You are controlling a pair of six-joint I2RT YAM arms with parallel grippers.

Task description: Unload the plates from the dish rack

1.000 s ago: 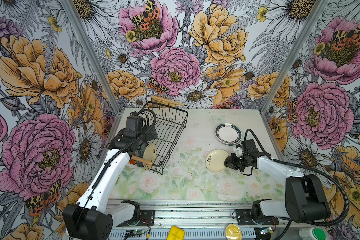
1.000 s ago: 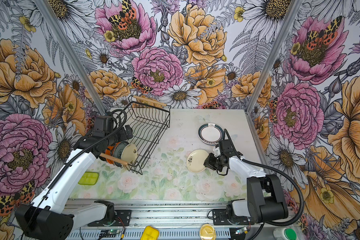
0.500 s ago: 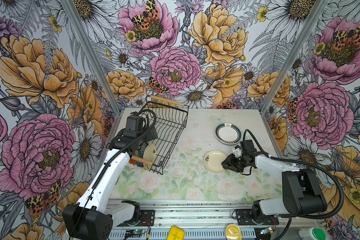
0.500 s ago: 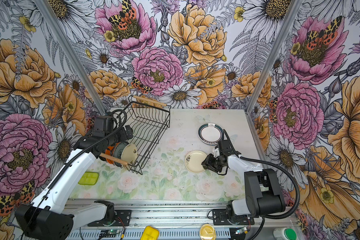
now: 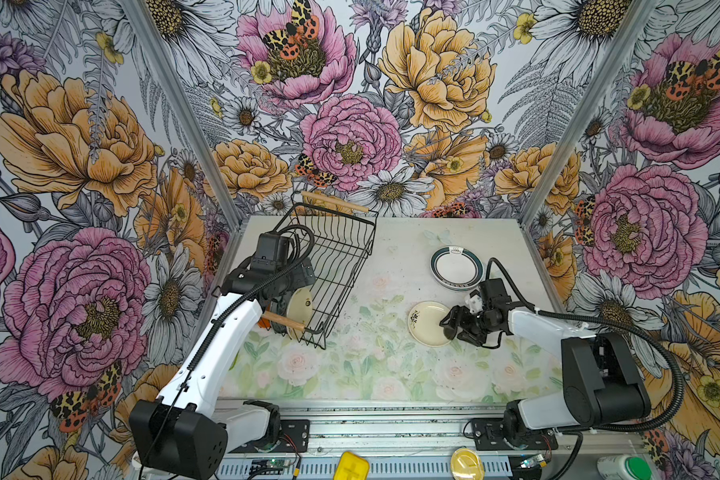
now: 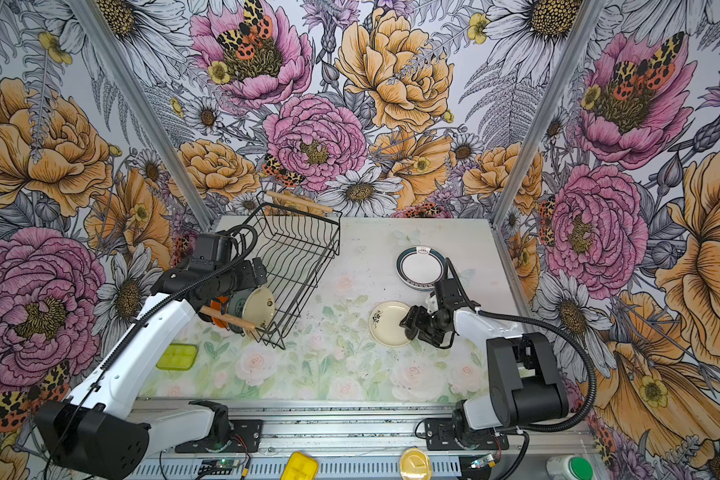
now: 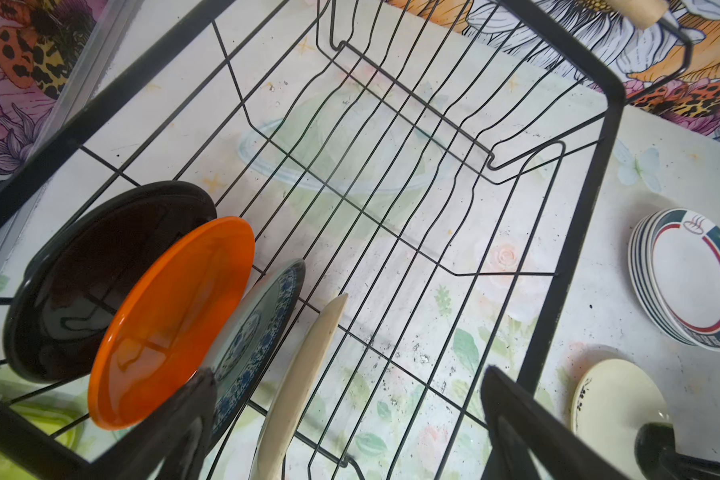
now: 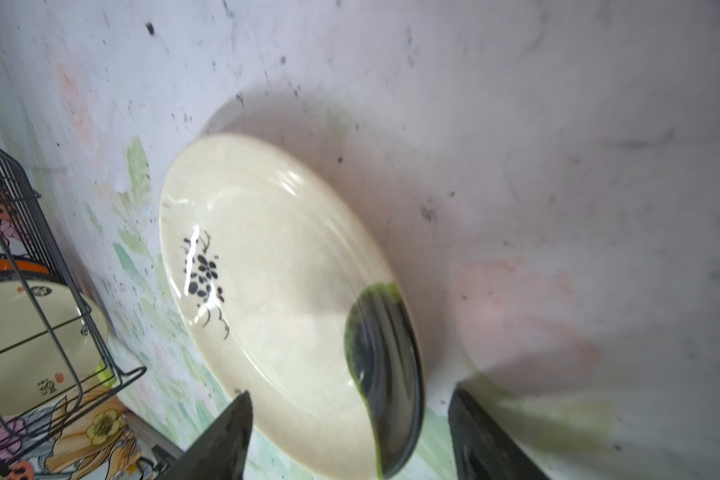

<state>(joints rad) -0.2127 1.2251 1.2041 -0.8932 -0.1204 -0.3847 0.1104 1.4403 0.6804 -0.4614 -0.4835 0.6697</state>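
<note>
Nearest the front rail, the flower-printed table (image 5: 350, 374) lies bare between the two arm bases, which leaves wide room to move. Just beyond on the right, the right gripper (image 5: 449, 326) hangs low, jaws spread apart over the rim of a cream plate (image 5: 427, 322). That plate lies flat on the table, glossy, with a small dark flower sprig, and nothing clamps it. A dark smeared shape at that rim in the right wrist view is too blurred to make out.

At about the same depth on the left, the left gripper (image 7: 348, 374) hangs with jaws wide apart and empty over the near end of the dish rack (image 5: 341, 257). The arm hides its tips in both top views. Four dishes stand on edge there between thin wire dividers: a second cream plate (image 7: 308, 365), a blue-patterned plate (image 7: 262, 320), an orange plate (image 7: 171, 324) and a black plate (image 7: 84, 282).

The rack's farther slots stand free, and its far wooden handle (image 5: 334, 201) sits close to the back wall. Well apart, toward the right edge, lies a stack of teal-banded white plates (image 5: 457, 270).
</note>
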